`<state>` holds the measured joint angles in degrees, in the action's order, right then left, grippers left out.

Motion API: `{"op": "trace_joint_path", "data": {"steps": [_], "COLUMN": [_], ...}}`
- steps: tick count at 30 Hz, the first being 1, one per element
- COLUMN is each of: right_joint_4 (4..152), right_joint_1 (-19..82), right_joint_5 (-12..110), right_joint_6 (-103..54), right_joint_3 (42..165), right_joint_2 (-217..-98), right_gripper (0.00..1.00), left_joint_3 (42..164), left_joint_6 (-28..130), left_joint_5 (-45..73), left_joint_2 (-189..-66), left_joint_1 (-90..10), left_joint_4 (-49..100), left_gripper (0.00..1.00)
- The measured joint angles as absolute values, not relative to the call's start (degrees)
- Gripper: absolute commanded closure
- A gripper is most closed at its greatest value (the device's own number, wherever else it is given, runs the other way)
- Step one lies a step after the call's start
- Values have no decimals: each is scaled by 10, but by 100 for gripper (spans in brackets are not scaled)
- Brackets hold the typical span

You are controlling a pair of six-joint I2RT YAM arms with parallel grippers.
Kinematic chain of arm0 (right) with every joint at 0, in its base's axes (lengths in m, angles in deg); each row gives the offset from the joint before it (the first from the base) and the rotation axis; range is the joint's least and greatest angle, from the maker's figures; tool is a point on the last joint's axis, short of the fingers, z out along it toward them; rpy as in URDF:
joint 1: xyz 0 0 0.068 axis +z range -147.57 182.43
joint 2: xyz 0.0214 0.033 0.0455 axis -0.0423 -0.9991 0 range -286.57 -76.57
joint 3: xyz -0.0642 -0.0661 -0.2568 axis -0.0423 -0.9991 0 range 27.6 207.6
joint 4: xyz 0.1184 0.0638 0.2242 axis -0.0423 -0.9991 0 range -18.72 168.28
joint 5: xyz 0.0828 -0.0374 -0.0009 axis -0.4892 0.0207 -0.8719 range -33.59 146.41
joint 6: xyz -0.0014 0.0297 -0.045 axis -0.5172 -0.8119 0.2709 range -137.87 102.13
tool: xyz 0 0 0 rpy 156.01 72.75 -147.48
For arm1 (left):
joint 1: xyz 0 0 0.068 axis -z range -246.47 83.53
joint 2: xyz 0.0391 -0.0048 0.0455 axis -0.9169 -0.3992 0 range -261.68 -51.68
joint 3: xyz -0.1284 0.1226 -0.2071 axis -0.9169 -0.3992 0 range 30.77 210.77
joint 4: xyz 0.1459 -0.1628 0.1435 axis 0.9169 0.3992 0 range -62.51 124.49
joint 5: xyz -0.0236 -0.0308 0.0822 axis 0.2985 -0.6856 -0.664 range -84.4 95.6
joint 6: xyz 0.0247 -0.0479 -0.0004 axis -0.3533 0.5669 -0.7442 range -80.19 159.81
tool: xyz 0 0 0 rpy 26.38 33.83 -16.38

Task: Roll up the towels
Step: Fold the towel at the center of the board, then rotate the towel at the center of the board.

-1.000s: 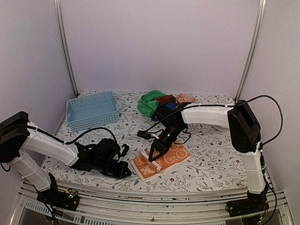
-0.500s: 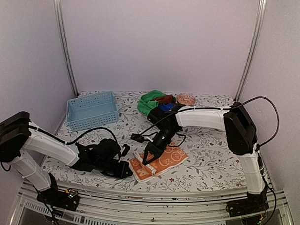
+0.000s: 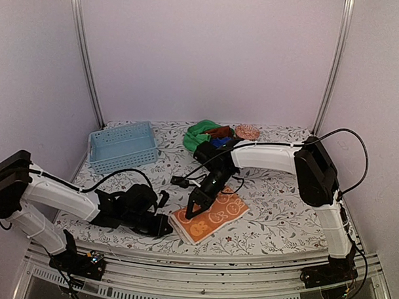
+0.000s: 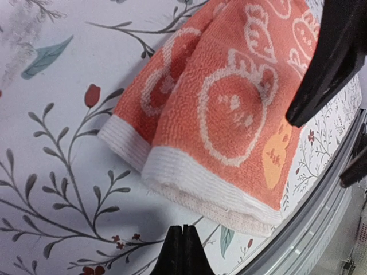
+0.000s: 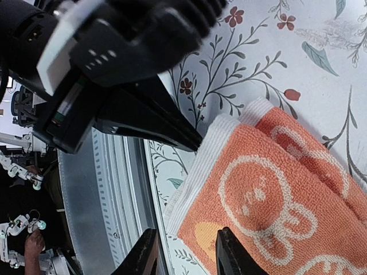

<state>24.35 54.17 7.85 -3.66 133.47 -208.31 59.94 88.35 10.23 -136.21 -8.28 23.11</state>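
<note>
– At ten o'clock on the surface (image 3: 283, 192) sits the light blue basket (image 3: 123, 145), well apart from the work. Why there?
– My guess is that it waits for finished rolls, out of both arms' way.
– And the left hand (image 3: 163, 225), down at seven o'clock?
– It is pinched shut on nothing, its tips low and just beside the near-left corner of the orange towel (image 3: 211, 214). I read it as a stop or a presser for the cloth edge, though I cannot tell whether it touches.
– The towel itself?
– It lies at six o'clock, close to the near edge, folded double with its white hem toward the left hand. I'd judge it not rolled yet.
– The right hand (image 3: 196, 210)?
– It is over the towel's left end, fingers parted a little and gripping nothing. It looks to have just let go of that hem.
– The others?
– The green towel (image 3: 198, 137), blue towel (image 3: 219, 143) and rust-brown towel (image 3: 220, 131) are heaped together at twelve o'clock, waiting their turn. A small bowl (image 3: 247, 131) is just beside them at one o'clock.
– The setting?
– The surface is white, printed with grey leaves and small red flowers. A metal rail (image 3: 201, 275) runs along its near edge. The walls (image 3: 209, 58) are plain pale lilac, with metal uprights (image 3: 85, 53) in the back corners.
</note>
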Motion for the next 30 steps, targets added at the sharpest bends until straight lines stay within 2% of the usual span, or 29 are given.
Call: {"op": "trace_joint_path", "data": {"steps": [2,3,6,7,12,18,26,30], "right_joint_4": [243,243,246,246,270,322,374,396], "right_joint_1": [541,540,530,526,477,426,425,425], "right_joint_5": [81,83,94,98,139,200,258,266], "right_joint_6": [-32,-29,-17,-14,5,30,52,55], "right_joint_3": [1333,1331,1297,1286,1227,1162,1079,1065], "right_joint_2": [-2082,-2081,-2053,-2042,-1964,-1907,-1902,-1902], "right_gripper": [63,62,62,62,62,62,62,62], "left_joint_3": [599,599,599,600,606,606,632,656], "left_joint_6": [885,885,885,886,902,919,917,908], "left_joint_5": [94,90,76,73,63,84,129,146], "left_joint_2": [-1335,-1322,-1267,-1252,-1219,-1233,-1323,-1359], "left_joint_1": [-82,-82,-81,-81,-81,-110,-150,-161], "left_joint_4": [252,261,293,301,325,303,266,263], "left_gripper": [100,94,65,60,51,49,50,55]}}
